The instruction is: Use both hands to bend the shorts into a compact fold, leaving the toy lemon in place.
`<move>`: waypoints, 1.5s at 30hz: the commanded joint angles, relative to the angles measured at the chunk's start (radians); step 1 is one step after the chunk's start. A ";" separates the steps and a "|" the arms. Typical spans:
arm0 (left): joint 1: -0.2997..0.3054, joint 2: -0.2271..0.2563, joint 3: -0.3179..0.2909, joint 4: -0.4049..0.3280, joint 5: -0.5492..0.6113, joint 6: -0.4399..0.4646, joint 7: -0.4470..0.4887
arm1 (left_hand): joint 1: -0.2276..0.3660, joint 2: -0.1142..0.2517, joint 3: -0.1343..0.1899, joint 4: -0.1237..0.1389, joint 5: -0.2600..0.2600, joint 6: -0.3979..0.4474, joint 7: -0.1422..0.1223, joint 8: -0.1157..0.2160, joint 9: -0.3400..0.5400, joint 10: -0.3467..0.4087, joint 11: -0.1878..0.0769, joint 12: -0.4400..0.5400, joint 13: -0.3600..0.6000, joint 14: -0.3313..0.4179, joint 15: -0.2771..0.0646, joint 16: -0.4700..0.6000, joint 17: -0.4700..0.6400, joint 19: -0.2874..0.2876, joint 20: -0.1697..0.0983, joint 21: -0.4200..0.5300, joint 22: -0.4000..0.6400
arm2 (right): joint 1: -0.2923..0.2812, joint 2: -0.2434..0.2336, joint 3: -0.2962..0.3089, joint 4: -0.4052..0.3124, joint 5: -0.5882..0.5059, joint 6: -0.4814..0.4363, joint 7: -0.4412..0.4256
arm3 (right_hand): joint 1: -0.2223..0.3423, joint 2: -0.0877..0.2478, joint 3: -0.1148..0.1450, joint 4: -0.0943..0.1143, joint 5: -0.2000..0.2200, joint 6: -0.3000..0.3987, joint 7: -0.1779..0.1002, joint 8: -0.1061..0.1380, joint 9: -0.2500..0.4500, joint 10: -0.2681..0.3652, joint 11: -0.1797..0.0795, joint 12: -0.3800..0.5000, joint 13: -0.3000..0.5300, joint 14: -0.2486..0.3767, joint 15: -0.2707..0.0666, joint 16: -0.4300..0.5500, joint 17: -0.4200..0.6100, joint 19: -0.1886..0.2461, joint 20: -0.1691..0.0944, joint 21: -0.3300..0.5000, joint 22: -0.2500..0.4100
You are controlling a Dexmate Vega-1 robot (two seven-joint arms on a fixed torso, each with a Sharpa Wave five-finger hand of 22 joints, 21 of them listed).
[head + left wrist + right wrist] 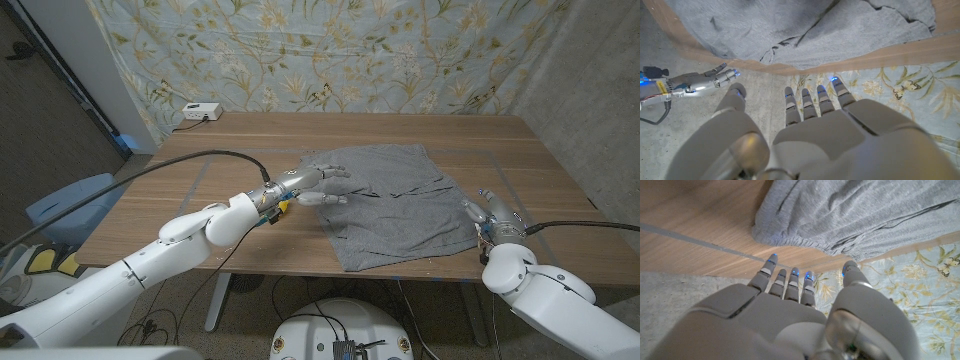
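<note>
Your left hand [312,183] hovers, fingers apart and holding nothing, over the shorts [395,200] at their nine o'clock edge; your right hand [492,217], equally spread and holding nothing, waits at four o'clock, apparently bracketing them for a two-handed fold.

The wooden table [240,240] before me carries grey shorts [395,200] spread flat; a white box [200,111] sits at its far-left corner.

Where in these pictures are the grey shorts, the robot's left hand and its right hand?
grey shorts [395,200]: head view, middle of the cloth.
left hand [312,184]: head view, back of the hand.
right hand [491,214]: head view, back of the hand.
</note>
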 commanded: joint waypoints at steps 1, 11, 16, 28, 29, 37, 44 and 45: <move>-0.027 -0.005 0.031 -0.007 0.048 -0.014 -0.067 | 0.017 -0.001 -0.002 0.000 0.008 0.014 0.001 0.003 0.001 0.011 0.000 -0.002 0.003 0.010 -0.005 -0.001 0.002 0.010 0.004 0.001 0.001 | -0.032 0.021 -0.005 -0.025 -0.026 -0.117 -0.023 | -0.003 -0.012 0.002 0.000 -0.001 0.009 -0.001 -0.001 0.002 0.010 0.000 0.000 0.004 0.024 -0.011 0.013 0.007 0.003 -0.016 -0.002 0.002; -0.043 -0.011 0.046 -0.011 0.069 -0.020 -0.106 | 0.027 -0.005 -0.004 -0.001 0.009 0.012 0.012 -0.004 0.001 0.010 0.001 -0.006 0.003 0.011 -0.007 -0.002 0.002 0.013 0.002 0.000 0.000 | 0.001 0.042 -0.022 -0.011 -0.021 -0.230 -0.006 | 0.000 -0.011 0.004 -0.003 -0.004 -0.005 -0.011 -0.011 0.003 -0.035 -0.017 -0.018 0.008 -0.018 -0.020 -0.003 0.014 -0.024 -0.029 -0.011 0.003; -0.047 -0.015 0.049 -0.010 0.072 -0.022 -0.114 | 0.030 -0.006 -0.005 -0.001 0.010 0.012 0.012 -0.006 0.001 0.012 0.002 -0.007 0.003 0.009 -0.005 -0.003 0.002 0.013 0.001 -0.001 0.000 | 0.050 0.041 -0.061 0.005 -0.022 -0.309 0.002 | -0.004 -0.016 0.000 -0.003 -0.005 -0.005 -0.011 -0.012 0.004 -0.048 -0.023 -0.021 0.009 -0.035 -0.027 -0.008 0.016 -0.032 -0.032 -0.013 0.003; -0.048 -0.019 0.050 -0.013 0.069 -0.006 -0.134 | 0.033 -0.011 -0.010 0.001 0.010 0.013 0.019 -0.012 0.001 0.009 0.006 -0.011 0.004 0.009 -0.004 -0.004 0.003 0.011 0.002 -0.004 0.000 | 0.170 0.007 -0.182 0.044 -0.041 -0.421 0.009 | 0.010 -0.043 -0.011 -0.020 0.002 0.047 0.002 0.003 0.006 -0.008 -0.029 0.001 0.013 -0.007 -0.041 0.005 0.020 -0.043 -0.045 -0.011 0.003; -0.048 -0.019 0.050 -0.014 0.072 -0.004 -0.134 | 0.034 -0.011 -0.010 0.001 0.010 0.013 0.019 -0.013 0.001 0.009 0.005 -0.011 0.004 0.008 -0.005 -0.004 0.003 0.011 0.002 -0.004 0.000 | 0.177 0.002 -0.189 0.046 -0.037 -0.421 0.009 | 0.012 -0.050 -0.013 -0.024 0.003 0.053 0.002 0.005 0.006 -0.008 -0.030 0.002 0.014 0.000 -0.043 0.007 0.020 -0.041 -0.046 -0.010 0.003; -0.044 -0.017 0.050 -0.026 0.080 0.010 -0.140 | 0.037 -0.012 -0.012 0.002 0.010 0.014 0.021 -0.015 0.001 0.007 0.006 -0.014 0.004 0.008 -0.004 -0.005 0.003 0.012 0.002 -0.004 0.001 | 0.216 -0.025 -0.245 0.069 -0.038 -0.395 -0.017 | 0.151 -0.043 -0.007 -0.047 0.048 0.313 -0.004 0.068 0.008 0.185 -0.038 0.095 0.025 0.184 -0.076 0.086 0.066 0.064 -0.065 0.022 0.005; -0.038 -0.013 0.057 -0.041 0.112 0.029 -0.141 | 0.041 -0.012 -0.012 0.002 0.010 0.014 0.019 -0.018 0.001 0.002 0.004 -0.018 0.004 0.008 -0.004 -0.005 0.003 0.013 0.003 -0.005 0.001 | 0.221 -0.049 -0.297 0.086 -0.107 -0.309 -0.051 | 0.384 -0.005 -0.001 -0.042 0.049 0.665 0.012 0.188 0.030 0.470 -0.059 0.246 0.071 0.446 -0.154 0.285 0.211 0.241 -0.094 0.068 0.016; -0.038 -0.009 0.060 -0.045 0.123 0.028 -0.143 | 0.042 -0.011 -0.012 0.002 0.010 0.012 0.020 -0.020 0.001 0.000 0.003 -0.019 0.004 0.007 -0.004 -0.005 0.003 0.013 0.003 -0.005 0.001 | 0.225 -0.045 -0.300 0.089 -0.113 -0.309 -0.054 | 0.395 0.005 0.001 -0.039 0.048 0.683 0.018 0.196 0.031 0.486 -0.054 0.255 0.074 0.461 -0.159 0.300 0.223 0.247 -0.095 0.070 0.016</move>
